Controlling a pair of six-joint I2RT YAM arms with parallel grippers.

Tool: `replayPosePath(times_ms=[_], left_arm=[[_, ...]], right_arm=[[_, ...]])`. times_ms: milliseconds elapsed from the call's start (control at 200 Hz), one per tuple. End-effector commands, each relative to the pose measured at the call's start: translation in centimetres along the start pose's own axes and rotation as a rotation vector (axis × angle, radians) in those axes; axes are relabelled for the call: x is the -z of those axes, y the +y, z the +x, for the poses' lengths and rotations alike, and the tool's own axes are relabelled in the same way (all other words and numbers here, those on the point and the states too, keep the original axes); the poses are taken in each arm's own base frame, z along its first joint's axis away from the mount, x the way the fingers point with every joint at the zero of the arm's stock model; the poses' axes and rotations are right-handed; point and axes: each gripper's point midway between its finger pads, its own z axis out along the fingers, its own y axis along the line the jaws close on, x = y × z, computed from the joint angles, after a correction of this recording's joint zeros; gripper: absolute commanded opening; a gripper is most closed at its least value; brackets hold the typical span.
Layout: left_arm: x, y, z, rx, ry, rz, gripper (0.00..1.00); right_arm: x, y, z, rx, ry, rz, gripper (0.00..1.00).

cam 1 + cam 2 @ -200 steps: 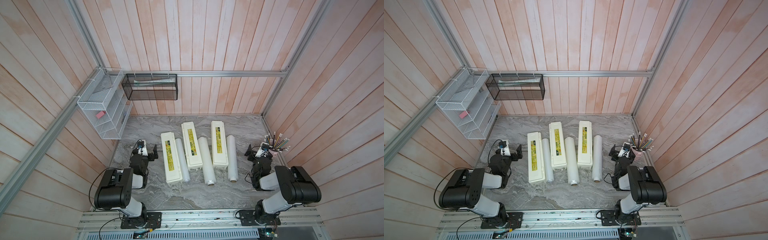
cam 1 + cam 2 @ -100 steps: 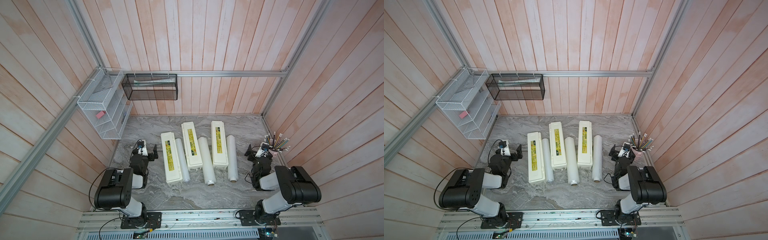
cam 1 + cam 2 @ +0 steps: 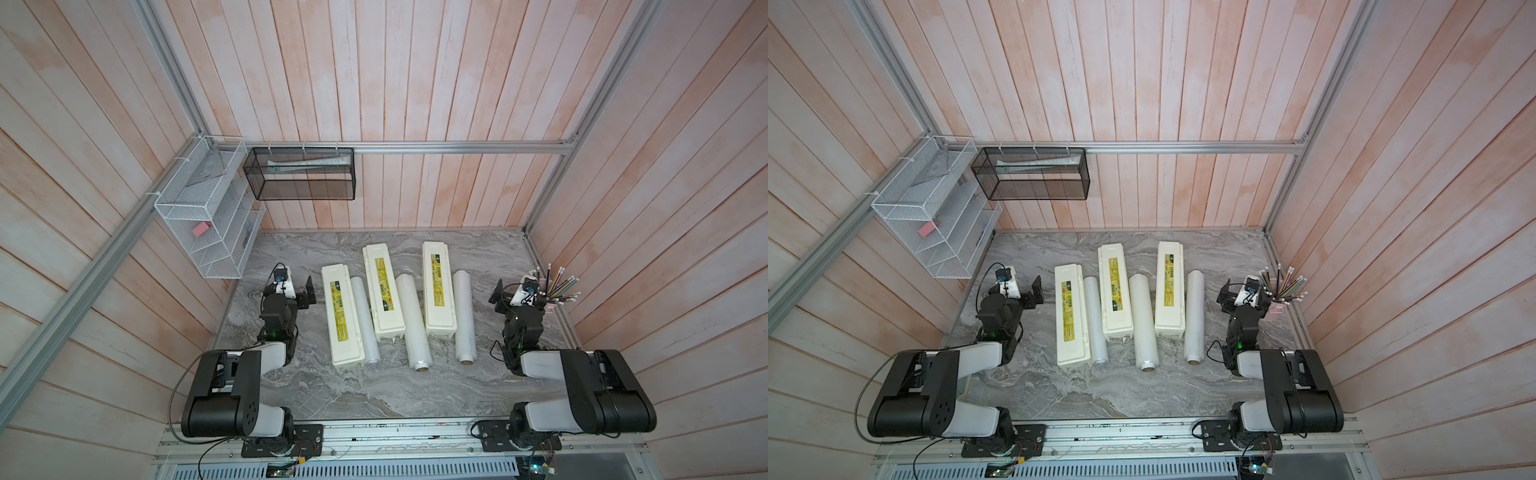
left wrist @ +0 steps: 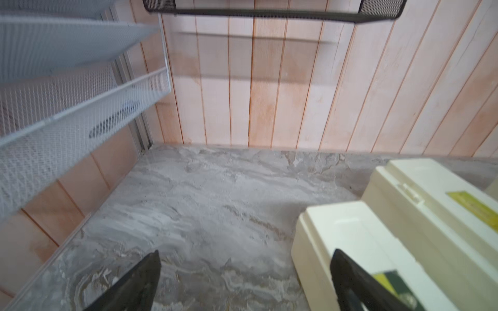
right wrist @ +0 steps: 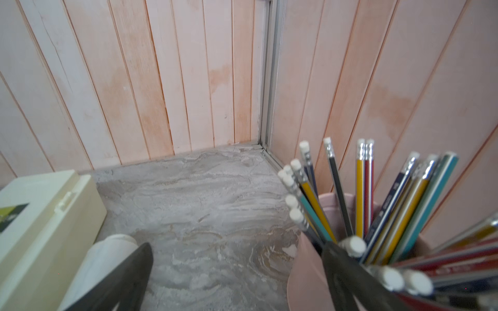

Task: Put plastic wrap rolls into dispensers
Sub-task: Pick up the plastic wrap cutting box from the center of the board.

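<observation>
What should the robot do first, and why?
Probably move the left tool over to the nearest dispenser and lift its lid. That lid looks shut, the roll beside it lies on the table, and the tool is open and empty, so nothing can go in until the lid opens.

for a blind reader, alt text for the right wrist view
Open right end effector over a grey marble table. A pink cup of pencils stands on one side, a cream dispenser and roll on the other.
</observation>
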Motion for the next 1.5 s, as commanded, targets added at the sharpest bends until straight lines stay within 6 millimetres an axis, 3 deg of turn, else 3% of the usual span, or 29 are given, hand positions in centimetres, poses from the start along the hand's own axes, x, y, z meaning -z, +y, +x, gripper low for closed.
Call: replayPosePath(times_ms=[0, 165, 355, 520, 670, 855, 1150, 1491], left_arm=[[0.0, 1.0, -0.2, 0.088, 0.097, -0.078, 1.0], [0.5, -0.1, -1.9, 0.172, 0.198, -0.105, 1.0], [1.8, -5.6, -3.0, 0.188, 0.284, 0.062, 1.0], [3.3, -10.4, -2.5, 0.185, 0.372, 0.223, 1.0], [5.0, -14.3, -2.0, 0.185, 0.425, 0.366, 1.0], [7.0, -17.6, -1.0, 0.146, 0.477, 0.455, 1.0], [9.3, -22.0, 0.2, 0.101, 0.506, 0.573, 1.0], [10.2, -24.5, 0.9, 0.082, 0.514, 0.65, 1.0]], right_arm=[[-0.3, -0.1, -0.1, 0.052, 0.1, 0.078, 0.98], [-0.1, 2.6, -0.2, 0.052, 0.288, 0.06, 0.98], [0.9, 5.7, 0.9, -0.095, 0.547, -0.049, 0.98], [2.0, 10.8, 2.1, -0.193, 0.755, -0.247, 0.98], [2.4, 14.4, 4.1, -0.131, 0.864, -0.306, 0.98], [2.7, 17.9, 5.3, -0.079, 0.913, -0.343, 0.98], [3.4, 20.8, 8.3, -0.021, 1.005, -0.359, 0.98], [4.1, 20.9, 11.0, 0.071, 1.108, -0.3, 0.98]])
